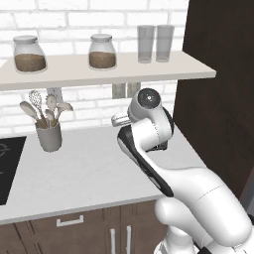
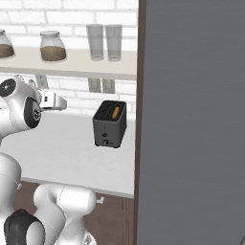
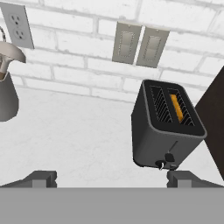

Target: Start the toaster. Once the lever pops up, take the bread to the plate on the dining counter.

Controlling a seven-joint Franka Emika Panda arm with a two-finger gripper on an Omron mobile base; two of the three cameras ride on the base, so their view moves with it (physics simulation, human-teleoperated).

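On your left in the hand view stands a grey utensil cup (image 3: 6, 98) on the white tabletop (image 3: 78, 131). Your hand (image 3: 111, 178) hovers with fingers spread wide, holding nothing. To its right, against the brick wall, sits the boxy dark grey toaster (image 3: 164, 127), a golden-brown bread slice (image 3: 176, 107) in its right slot.

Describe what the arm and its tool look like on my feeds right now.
The arm is glossy white with rounded, bulbous links, dark bands at the joints and round grey end caps. No loose cables or markings show. The tool has two small, blocky dark grey fingertips.
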